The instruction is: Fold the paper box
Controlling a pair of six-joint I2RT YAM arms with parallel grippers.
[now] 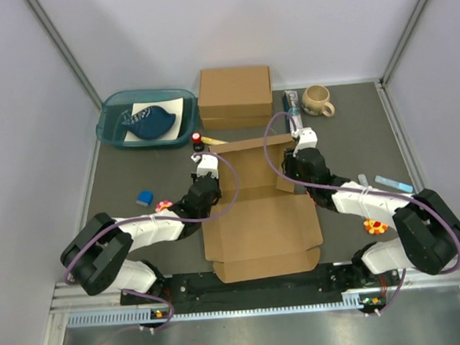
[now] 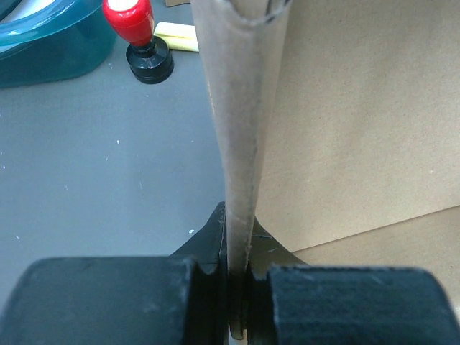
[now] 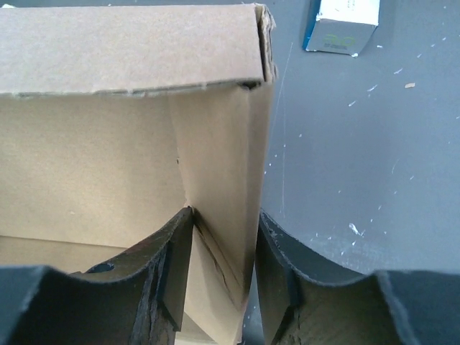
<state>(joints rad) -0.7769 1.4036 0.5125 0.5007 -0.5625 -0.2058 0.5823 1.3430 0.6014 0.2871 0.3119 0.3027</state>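
The paper box (image 1: 261,225) is a wide brown die-cut mailer lying mid-table, its back wall (image 1: 248,145) raised. My left gripper (image 1: 206,172) is at the box's back left corner. In the left wrist view it (image 2: 241,277) is shut on the upright left side wall (image 2: 241,129), which runs up between the jaws. My right gripper (image 1: 294,158) is at the back right corner. In the right wrist view it (image 3: 224,237) has its jaws open around the folded right side wall (image 3: 223,158), one finger inside the box and one outside.
A thicker cardboard box (image 1: 235,93) stands behind, with a teal tub (image 1: 147,119) to its left and a mug (image 1: 317,99) to its right. A red-knobbed stamp (image 1: 198,141) sits by the back left corner. Small items lie at the left (image 1: 144,197) and at the right (image 1: 393,183).
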